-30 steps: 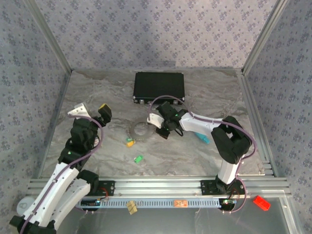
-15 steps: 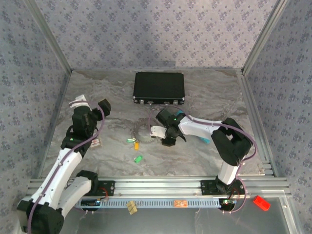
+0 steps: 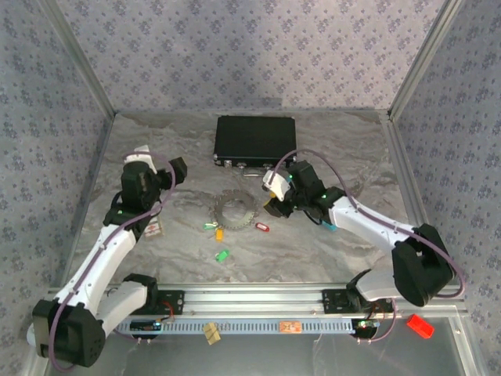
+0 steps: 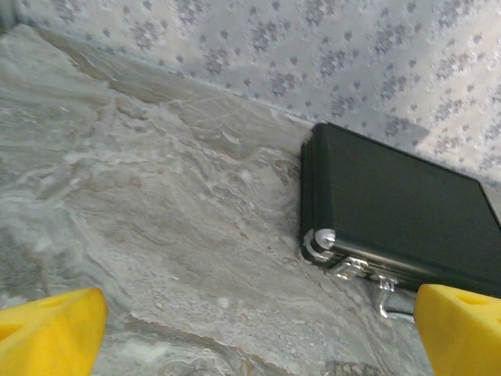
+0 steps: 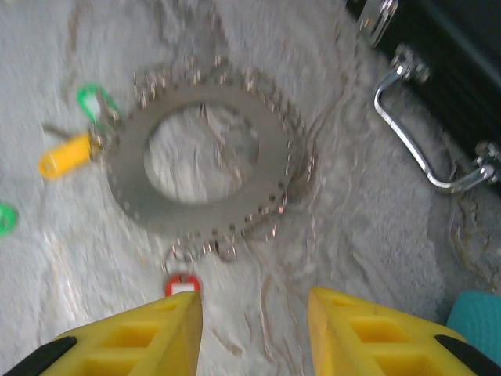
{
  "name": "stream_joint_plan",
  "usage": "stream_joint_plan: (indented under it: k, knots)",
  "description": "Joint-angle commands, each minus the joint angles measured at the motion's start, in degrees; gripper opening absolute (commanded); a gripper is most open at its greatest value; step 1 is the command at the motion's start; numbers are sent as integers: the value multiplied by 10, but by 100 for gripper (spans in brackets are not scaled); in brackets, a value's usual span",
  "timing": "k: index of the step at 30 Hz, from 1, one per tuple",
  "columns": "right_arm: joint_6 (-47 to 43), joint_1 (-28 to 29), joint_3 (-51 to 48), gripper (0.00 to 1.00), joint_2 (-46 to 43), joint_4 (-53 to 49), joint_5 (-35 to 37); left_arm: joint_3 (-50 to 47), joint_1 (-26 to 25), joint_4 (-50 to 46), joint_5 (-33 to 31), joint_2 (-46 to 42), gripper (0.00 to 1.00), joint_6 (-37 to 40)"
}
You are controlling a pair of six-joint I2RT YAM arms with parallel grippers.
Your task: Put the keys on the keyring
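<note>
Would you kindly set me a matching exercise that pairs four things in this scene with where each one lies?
Things:
1. red key
2. yellow key
3. black case
4. red block

Places:
A. near the table's far edge
B. on the near ledge, off the table
C. beside a green key at the keyring
D. just ahead of the right claw

Pairs: 1-D, 2-C, 3-A, 4-B
</note>
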Motion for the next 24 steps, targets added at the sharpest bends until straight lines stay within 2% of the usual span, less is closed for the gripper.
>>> stream_joint_plan:
  k: [1, 6, 12, 21, 24]
  knots:
    - [60, 3, -30, 40, 8, 68, -23, 31, 5, 25, 56, 19, 100, 21]
    - [-31, 0, -12, 39, 51, 48, -49, 33, 4, 35, 81, 42, 100, 11]
    - [-120, -4, 93, 36, 175, -79, -68, 24, 4, 28, 91, 51, 100, 0]
    - [-67, -15, 230, 34, 296, -187, -107, 16, 4, 33, 111, 55, 100, -20]
    - [-46, -15, 244, 34, 315, -200, -105, 15, 4, 29, 116, 50, 100, -19]
